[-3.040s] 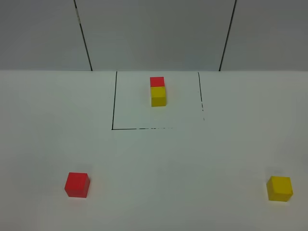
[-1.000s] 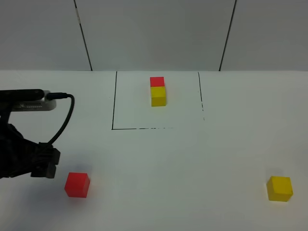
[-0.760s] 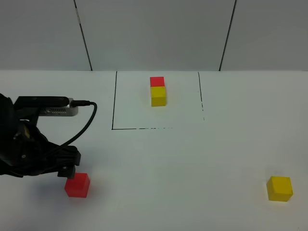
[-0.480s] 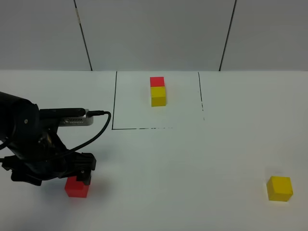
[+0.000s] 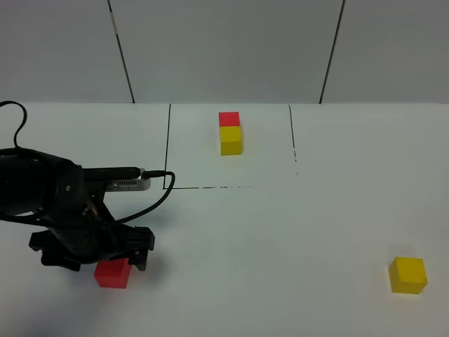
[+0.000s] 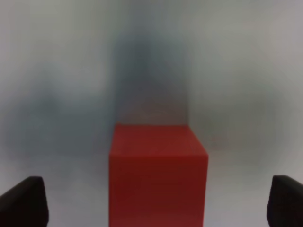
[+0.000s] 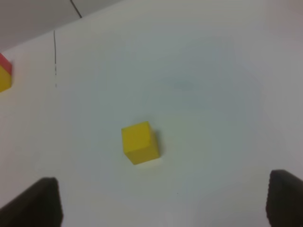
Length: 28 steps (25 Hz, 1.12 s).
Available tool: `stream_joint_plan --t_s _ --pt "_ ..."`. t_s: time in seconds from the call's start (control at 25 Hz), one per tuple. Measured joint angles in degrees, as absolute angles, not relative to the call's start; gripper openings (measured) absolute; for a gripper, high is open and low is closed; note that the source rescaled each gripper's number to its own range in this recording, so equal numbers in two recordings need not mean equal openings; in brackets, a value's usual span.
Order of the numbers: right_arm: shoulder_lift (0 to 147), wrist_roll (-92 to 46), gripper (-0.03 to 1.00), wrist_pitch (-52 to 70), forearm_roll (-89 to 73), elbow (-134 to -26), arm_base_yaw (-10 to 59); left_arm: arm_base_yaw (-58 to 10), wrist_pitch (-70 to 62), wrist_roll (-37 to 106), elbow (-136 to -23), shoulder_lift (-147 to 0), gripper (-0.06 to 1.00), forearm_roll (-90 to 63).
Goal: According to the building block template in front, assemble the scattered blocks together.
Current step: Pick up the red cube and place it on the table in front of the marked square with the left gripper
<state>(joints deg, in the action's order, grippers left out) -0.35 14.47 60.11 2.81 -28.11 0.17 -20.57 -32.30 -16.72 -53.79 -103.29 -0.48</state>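
Left gripper (image 6: pixel 155 202) gapes wide, jaws either side of the red cube (image 6: pixel 158 172) on the table's (image 5: pixel 280 239) left, not touching it. Right gripper (image 7: pixel 160 201) is also wide and empty, the yellow cube (image 7: pixel 139 142) lying clear of it. The red-yellow template (image 5: pixel 230 132) sits inside black lines (image 5: pixel 165 154)

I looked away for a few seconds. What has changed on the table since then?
The left gripper came in from the left, open, and now straddles the red cube without gripping it. The red cube, the yellow cube and the framed template stayed put.
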Motion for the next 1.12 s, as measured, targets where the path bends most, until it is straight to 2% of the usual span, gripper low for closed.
stream_joint_plan --t_s 0.44,0.68,0.84,1.12 --pt "-0.35 14.47 0.73 60.11 2.81 -28.11 0.17 -20.57 -32.05 -16.49 -55.04 -109.54 0.88 -1.76" --pt "-0.35 14.47 0.73 60.11 2.81 -28.11 0.17 -20.57 -31.64 -16.44 -55.09 -109.54 0.8 -1.79" --pt "-0.35 14.47 0.73 60.11 2.81 -28.11 0.17 -20.57 -32.05 -16.44 -55.14 -109.65 0.63 -1.85" --pt "-0.35 14.47 0.73 60.11 2.81 -28.11 0.17 -20.57 -33.72 -16.44 -55.14 -109.72 0.18 -1.85"
